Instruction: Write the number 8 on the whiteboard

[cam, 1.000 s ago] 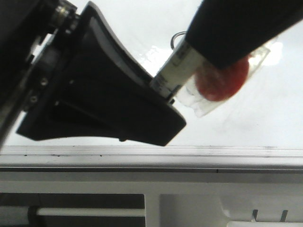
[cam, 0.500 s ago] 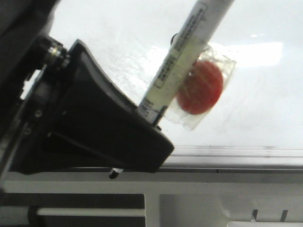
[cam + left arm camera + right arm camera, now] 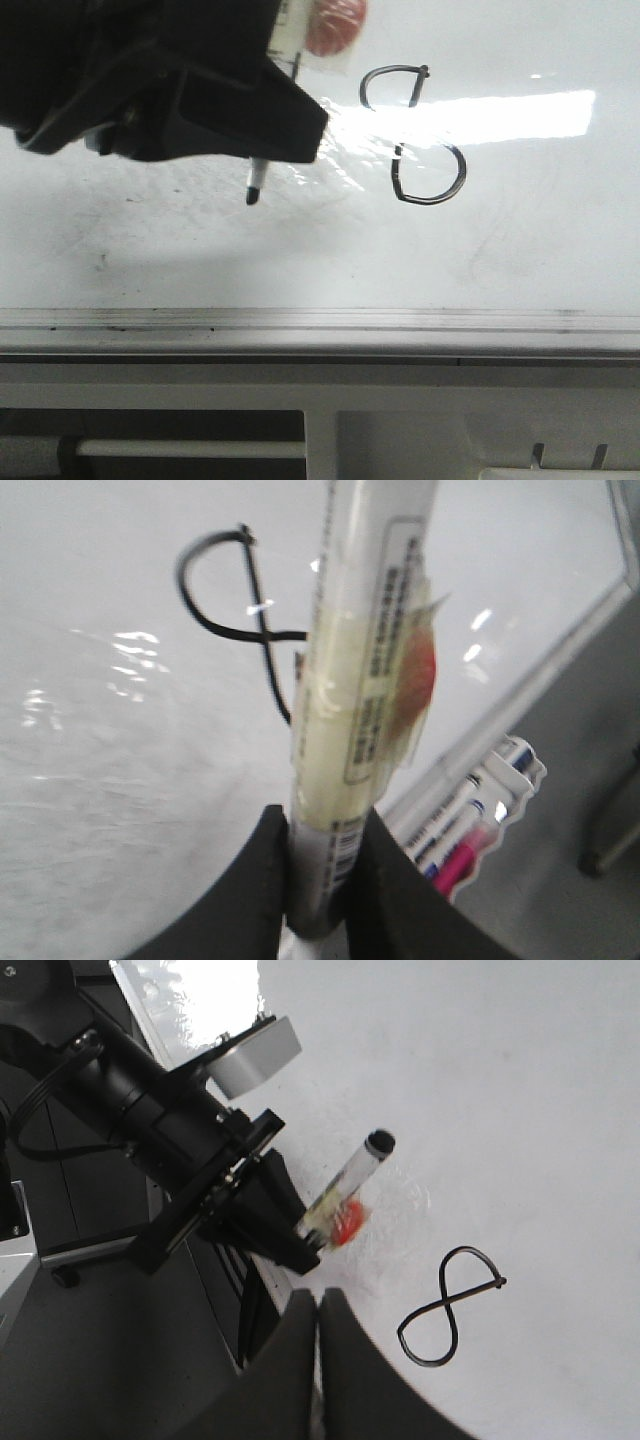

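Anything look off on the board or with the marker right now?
The number 8 on the whiteboard is lopsided: in the front view its loops look uneven and the glare hides the middle. A red tag in clear tape is stuck to the marker held in the left gripper.

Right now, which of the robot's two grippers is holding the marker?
The left gripper: its black fingers are clamped round the marker, beside the number 8 on the whiteboard. The right gripper is shut with nothing in it.
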### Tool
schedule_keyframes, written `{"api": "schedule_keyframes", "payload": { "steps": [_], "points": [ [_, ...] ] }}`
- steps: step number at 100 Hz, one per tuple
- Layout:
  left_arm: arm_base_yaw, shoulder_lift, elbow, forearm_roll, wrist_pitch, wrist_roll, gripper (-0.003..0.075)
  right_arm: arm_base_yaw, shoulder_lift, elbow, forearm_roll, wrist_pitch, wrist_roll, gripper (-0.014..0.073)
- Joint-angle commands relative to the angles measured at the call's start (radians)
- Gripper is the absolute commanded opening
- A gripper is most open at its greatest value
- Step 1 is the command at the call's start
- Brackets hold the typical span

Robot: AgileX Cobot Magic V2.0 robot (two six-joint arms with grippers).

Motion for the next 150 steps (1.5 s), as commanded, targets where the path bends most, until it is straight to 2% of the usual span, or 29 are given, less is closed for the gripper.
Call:
{"api": "schedule_keyframes", "payload": {
  "steps": [1,12,35,77,105,115,126,129,150],
  "points": [
    [0.001,-0.006,-0.026,-0.065,-0.132,-0.011,-0.002,0.004,-0.001,-0.031,-0.03,-0.045,0.014,-0.0053],
    [0.002,0.025,-0.028,-0.138,-0.196,-0.011,-0.002,0.004,-0.001,-0.03,-0.033,-0.037,0.014,-0.0053],
    [0.034,0.101,-0.03,-0.221,-0.203,-0.011,-0.002,0.004,-0.001,-0.03,-0.037,-0.031,0.014,-0.0053],
    [0.138,0.125,-0.03,-0.242,-0.226,-0.011,-0.002,0.004,-0.001,-0.03,-0.037,-0.031,0.02,-0.0053],
    [0.172,0.125,-0.03,-0.242,-0.183,-0.011,-0.0015,0.004,-0.001,-0.03,-0.037,-0.033,0.02,-0.0053],
    [0.189,0.125,-0.03,-0.244,-0.153,-0.011,0.008,0.004,-0.001,-0.03,-0.037,-0.035,0.021,-0.0053],
    [0.203,0.125,-0.03,-0.276,-0.156,-0.011,0.0271,0.004,-0.001,-0.03,-0.037,-0.046,0.021,-0.0053],
    [0.203,0.125,-0.03,-0.285,-0.159,-0.011,0.0297,0.004,-0.001,-0.03,-0.037,-0.05,0.021,-0.0053],
    [0.203,0.125,-0.03,-0.287,-0.175,-0.011,0.0314,0.004,-0.001,-0.03,-0.037,-0.082,0.03,-0.0053]
  ]
}}
